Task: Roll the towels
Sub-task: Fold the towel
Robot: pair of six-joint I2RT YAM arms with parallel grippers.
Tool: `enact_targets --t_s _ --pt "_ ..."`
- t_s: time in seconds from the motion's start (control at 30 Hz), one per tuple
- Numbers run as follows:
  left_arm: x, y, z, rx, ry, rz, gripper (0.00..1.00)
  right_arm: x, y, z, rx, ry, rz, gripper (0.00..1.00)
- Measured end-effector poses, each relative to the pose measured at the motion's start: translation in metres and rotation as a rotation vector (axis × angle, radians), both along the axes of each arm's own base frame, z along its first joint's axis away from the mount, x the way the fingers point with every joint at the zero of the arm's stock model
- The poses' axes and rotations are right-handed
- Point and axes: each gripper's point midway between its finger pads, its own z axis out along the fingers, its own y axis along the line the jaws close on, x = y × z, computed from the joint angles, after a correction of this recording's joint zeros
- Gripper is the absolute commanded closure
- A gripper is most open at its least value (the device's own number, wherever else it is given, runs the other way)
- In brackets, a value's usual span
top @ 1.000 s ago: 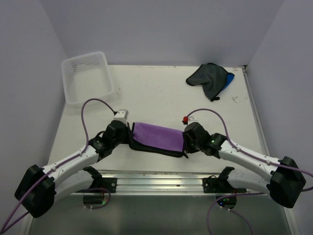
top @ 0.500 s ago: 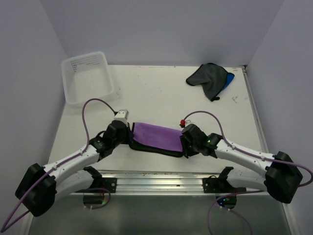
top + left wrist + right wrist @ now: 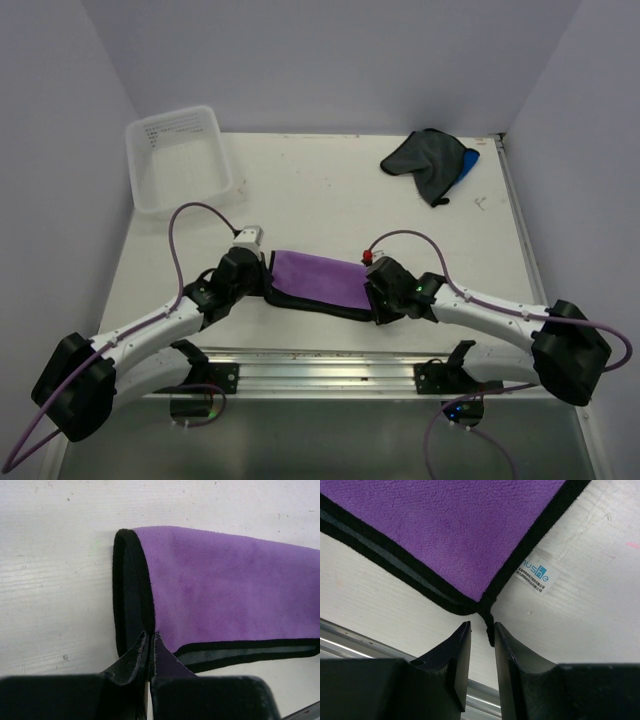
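A white table (image 3: 330, 195), scuffed and speckled, is shown enclosed by plain pale walls (image 3: 330, 60), with a metal rail (image 3: 330, 362) fixed along its near edge. The purple towel (image 3: 318, 278), black-hemmed and folded over into a long band, is laid across the near middle of the table between the two arms.

Since a second ago the right arm has been brought leftward, so that the right gripper (image 3: 482, 626) is now set at the band's near right corner. Its jaws are parted by a narrow gap, with the black tip of the hem lying between them but not yet pinched; a white label (image 3: 535, 572) is seen just beside that corner. The left gripper (image 3: 150, 636) is clenched on the towel's near left corner, where the fold is doubled.

The approach is judged to be a preparation for taking the second corner, after which rolling could be begun; no roll is formed yet.

The grey-black towel (image 3: 422, 160) and the blue towel (image 3: 469, 162) are left heaped together at the far right corner, untouched. A clear plastic tub (image 3: 180, 158) is placed at the far left, overhanging the table's edge.
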Motion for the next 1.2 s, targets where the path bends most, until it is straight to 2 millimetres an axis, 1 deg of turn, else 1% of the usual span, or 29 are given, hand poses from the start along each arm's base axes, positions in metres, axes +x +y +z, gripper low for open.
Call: enact_targets --t_s 0.03,0.1,0.13,0.3,0.37,0.6,0.87,1.2 --pt "-0.001 0.001 -0.001 0.002 0.003 0.000 1.00 0.000 0.000 -0.001 -0.004 0.002 0.000 0.75" --pt "-0.002 0.001 -0.003 0.005 0.007 0.000 1.00 -0.001 0.000 -0.002 -0.010 0.004 0.004 0.78" --pt "-0.002 0.002 -0.004 0.006 0.008 0.000 1.00 -0.001 0.000 -0.003 -0.012 0.005 0.004 0.83" --pt "-0.002 0.001 -0.004 0.005 0.007 0.000 1.00 -0.001 -0.002 -0.003 -0.018 0.002 0.002 0.93" --pt "-0.002 0.001 -0.004 0.005 0.007 0.000 1.00 -0.001 -0.002 -0.003 -0.019 0.002 0.001 1.00" --pt "-0.002 0.002 -0.004 0.006 0.007 0.000 1.00 -0.001 -0.002 -0.001 -0.018 -0.002 0.000 1.00" --pt "-0.001 0.003 -0.002 0.014 -0.002 0.003 1.00 0.001 -0.005 0.006 -0.012 -0.028 -0.015 1.00" --pt "0.000 0.003 0.001 0.011 -0.010 0.006 1.00 0.001 -0.005 0.013 0.009 -0.041 -0.013 1.00"
